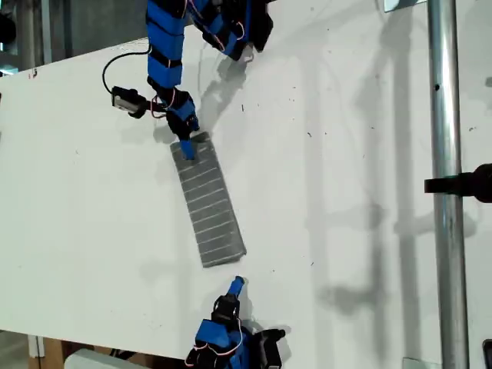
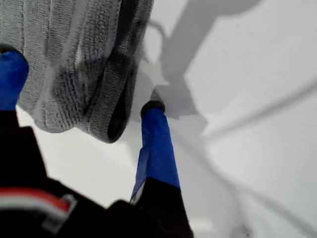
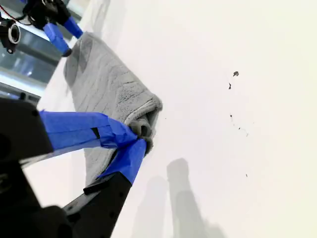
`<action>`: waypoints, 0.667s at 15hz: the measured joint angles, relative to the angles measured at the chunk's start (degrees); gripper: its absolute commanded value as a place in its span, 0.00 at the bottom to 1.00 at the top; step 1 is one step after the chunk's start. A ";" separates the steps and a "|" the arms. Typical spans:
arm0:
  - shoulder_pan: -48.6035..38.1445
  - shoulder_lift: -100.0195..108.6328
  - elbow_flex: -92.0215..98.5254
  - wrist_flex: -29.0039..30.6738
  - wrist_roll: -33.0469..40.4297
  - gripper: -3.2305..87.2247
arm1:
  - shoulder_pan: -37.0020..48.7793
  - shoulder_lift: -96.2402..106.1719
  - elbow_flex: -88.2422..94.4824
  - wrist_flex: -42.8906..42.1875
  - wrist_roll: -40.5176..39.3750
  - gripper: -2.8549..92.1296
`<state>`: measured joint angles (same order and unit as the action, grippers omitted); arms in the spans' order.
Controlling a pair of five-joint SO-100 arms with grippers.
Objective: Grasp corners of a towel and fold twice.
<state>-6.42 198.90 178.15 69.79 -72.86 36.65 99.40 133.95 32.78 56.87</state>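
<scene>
The towel [image 1: 209, 201] lies folded into a long narrow grey striped strip on the white table [image 1: 346, 192], running aslant from the upper middle down toward the front in the exterior view. My first gripper [image 1: 187, 146] stands open at its far end, where the folded end of the towel [image 2: 84, 74] lies between the fingers [image 2: 156, 144]. One finger is over the cloth and the other rests on bare table beside it. My second gripper [image 1: 237, 284] is shut and holds nothing, a short gap from the near end. Its joined tips [image 3: 138, 136] point at the rumpled near corner [image 3: 148, 106].
A vertical metal pole [image 1: 442, 154] with a black clamp [image 1: 465, 184] stands at the exterior view's right. A small camera on a cable [image 1: 127, 100] hangs beside the first arm. Bare white table surrounds the towel on both sides.
</scene>
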 measured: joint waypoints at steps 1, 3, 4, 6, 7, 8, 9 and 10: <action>0.00 0.00 0.00 0.00 -0.18 0.03 | -1.93 -4.39 -3.43 -1.58 1.32 0.46; 0.00 0.00 0.00 0.00 -0.26 0.03 | -5.54 -10.90 -9.05 -5.27 3.08 0.37; 0.00 0.00 0.00 0.00 -0.35 0.03 | -6.86 -12.48 -10.37 -7.38 3.52 0.32; 0.00 0.00 0.00 0.00 -0.62 0.03 | -8.26 -13.10 -11.60 -7.12 2.99 0.04; 0.00 0.00 0.00 0.00 -0.62 0.03 | -8.35 -12.39 -11.51 -4.22 2.64 0.03; 0.00 0.00 0.00 0.00 -0.62 0.03 | -8.26 -8.96 -10.20 -0.09 2.72 0.03; 0.00 0.00 0.00 0.00 -0.62 0.03 | -7.38 -2.90 -5.45 1.85 2.29 0.03; -0.09 0.00 0.00 0.00 -0.62 0.03 | -6.42 3.78 -0.70 5.98 1.85 0.03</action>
<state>-6.50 198.90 178.15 69.79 -73.48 30.23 103.18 133.24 38.76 58.71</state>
